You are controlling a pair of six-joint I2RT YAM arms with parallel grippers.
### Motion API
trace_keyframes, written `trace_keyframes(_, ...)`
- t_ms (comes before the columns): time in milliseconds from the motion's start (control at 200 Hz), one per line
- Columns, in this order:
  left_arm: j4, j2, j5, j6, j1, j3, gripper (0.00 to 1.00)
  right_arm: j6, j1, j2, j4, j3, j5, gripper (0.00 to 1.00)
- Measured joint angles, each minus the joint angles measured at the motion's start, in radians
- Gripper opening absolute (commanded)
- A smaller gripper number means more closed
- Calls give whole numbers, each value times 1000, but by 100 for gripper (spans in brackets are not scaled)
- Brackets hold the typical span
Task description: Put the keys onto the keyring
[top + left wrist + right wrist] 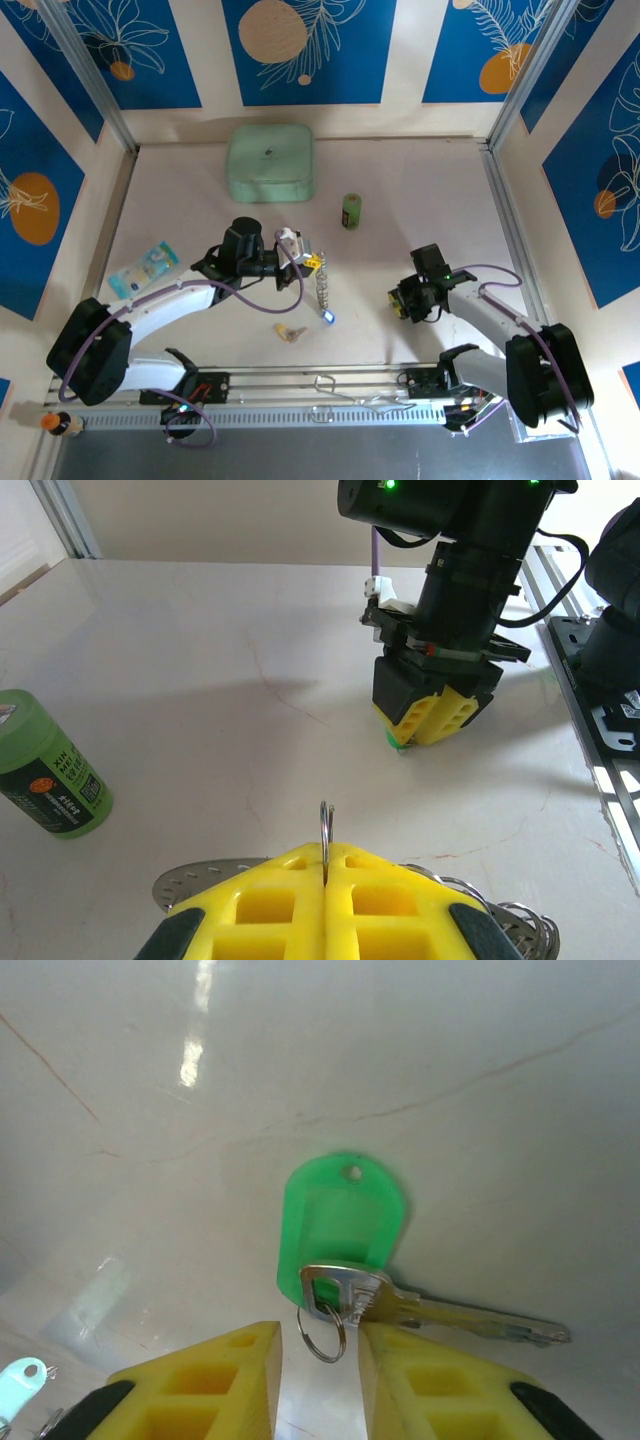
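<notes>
Closest to the left wrist camera, at the bottom of its frame, the yellow plastic fingers [250,905] of the left gripper [325,865] were pressed together on the keyring [326,825]. This was a large thin silvery metal hoop with a coiled look, and its wire stood upright between them.

Everything rested on a pale marbled tabletop [200,200]. A mint-green square box with rounded corners [270,162] sat at the upper middle of the overhead frame. A light-blue flat packet [145,268] lay at the left, beside the left arm. A small upright green cylinder [351,210] stood just below and right of the box.

Right of centre in the overhead frame, well apart from the keyring, the right gripper [320,1360] pointed down at the table. Its yellow fingers stood apart on either side of a small wire split ring [322,1332], with a gap on each side. That ring hung from the green key [340,1225], a silvery metal key with an oblong green plastic head, lying flat at the centre of the right wrist frame.

A yellow-headed key [290,331] lay alone at the lower middle of the overhead frame. A blue-headed key [328,316] touched the keyring's lower end; whether it was threaded on could not be told.
</notes>
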Motion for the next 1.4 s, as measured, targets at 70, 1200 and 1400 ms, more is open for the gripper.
trace_keyframes(70,0,0,0,0,0,0,0,-12,0,0,-1,1,5,17)
trace_keyframes(1200,-2,0,0,0,0,0,0,-525,100,150,-225,261,114,21)
trace_keyframes(1400,-2,0,0,0,0,0,0,-687,69,189,-217,340,112,35)
